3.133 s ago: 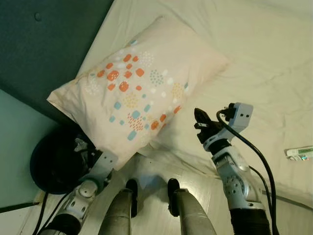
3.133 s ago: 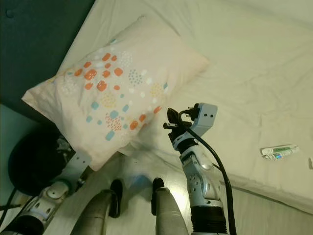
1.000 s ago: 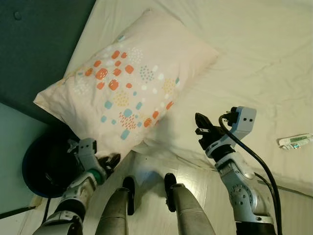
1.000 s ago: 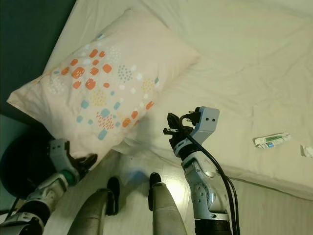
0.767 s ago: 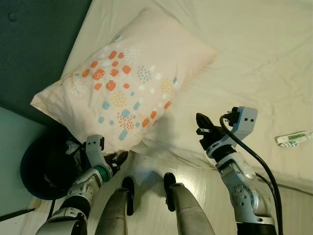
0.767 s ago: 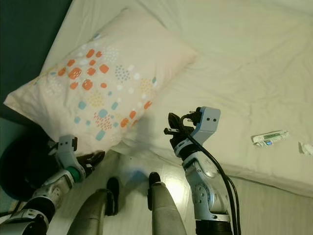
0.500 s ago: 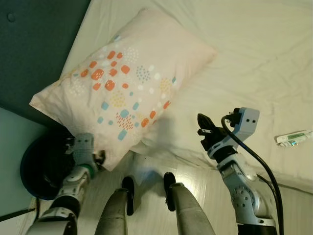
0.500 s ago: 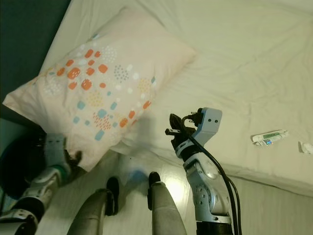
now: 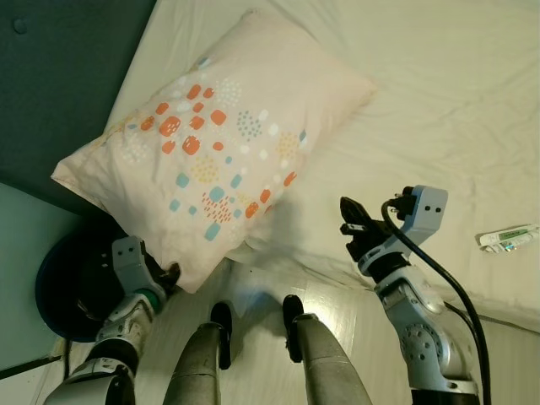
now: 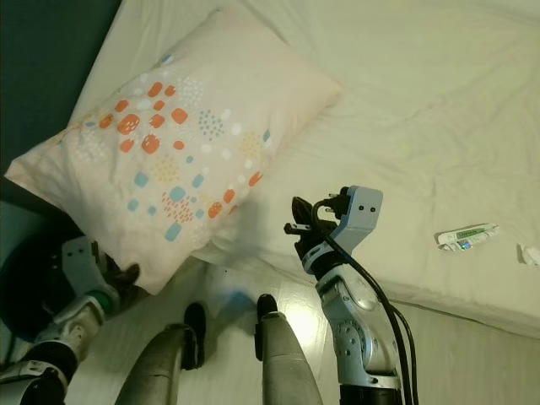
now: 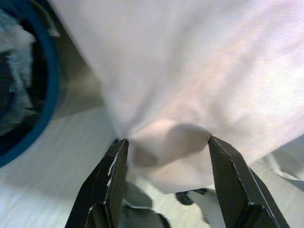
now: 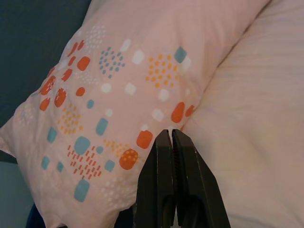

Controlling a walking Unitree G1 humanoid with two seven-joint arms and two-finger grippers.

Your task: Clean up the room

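Cream sheets cover the bed [image 9: 439,93], rumpled in soft folds, and a dark headboard [image 9: 59,76] runs along its far left side. On the bed lies a pillow [image 9: 219,143] dotted with orange, blue and yellow marks, its lower corner hanging over the mattress edge toward the pale wooden floor [image 9: 253,337]. Down at that corner sits the left gripper [image 11: 164,164], its fingers [image 11: 111,180] spread wide with the overhanging pillow cloth bulging between them, not pinched. Beside it on the floor is a round dark blue bin [image 9: 72,283] with something pale inside. Over the bed's near edge, the right gripper [image 12: 172,156] is raised with its fingers pressed together and nothing between them, pointing toward the pillow. Well off to the right, a small tube [image 9: 506,239] lies on the sheet.
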